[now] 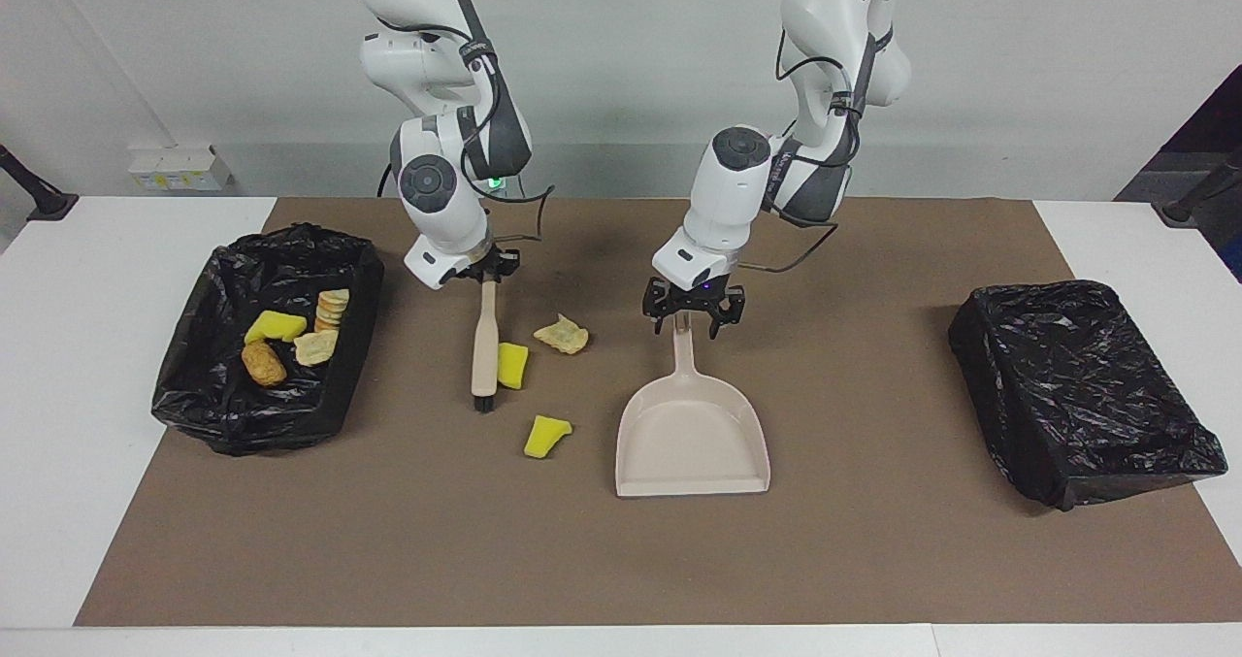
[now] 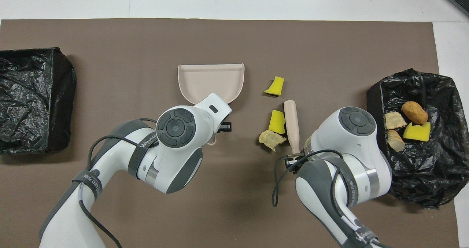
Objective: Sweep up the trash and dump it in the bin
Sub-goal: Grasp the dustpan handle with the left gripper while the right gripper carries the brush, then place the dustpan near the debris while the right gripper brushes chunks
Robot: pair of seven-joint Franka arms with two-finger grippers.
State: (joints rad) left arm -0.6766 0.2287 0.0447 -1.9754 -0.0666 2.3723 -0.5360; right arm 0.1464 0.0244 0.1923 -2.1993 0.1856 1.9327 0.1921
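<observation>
Now my right jaws are clamped on the top end of the brush (image 1: 482, 346), whose bristles rest on the brown mat (image 1: 873, 560) that covers the worktop. My left jaws sit at the tip of the dustpan (image 1: 691, 434) handle, one finger on either side; whether they grip it I cannot tell.

Between brush and dustpan handle lies a beige cracker scrap (image 1: 561, 335). A yellow wedge (image 1: 511, 365) touches the brush handle on the dustpan side. Farther from me, a second wedge (image 1: 546, 436) lies alone, beside the pan's mouth end but apart from it.

At my right arm's end, the black-lined bin (image 1: 204, 405) holds four scraps: a yellow wedge (image 1: 275, 326), two cracker pieces (image 1: 332, 308) and an orange-brown nugget (image 1: 263, 363). Another lined bin (image 1: 1082, 390) sits at my left arm's end.
</observation>
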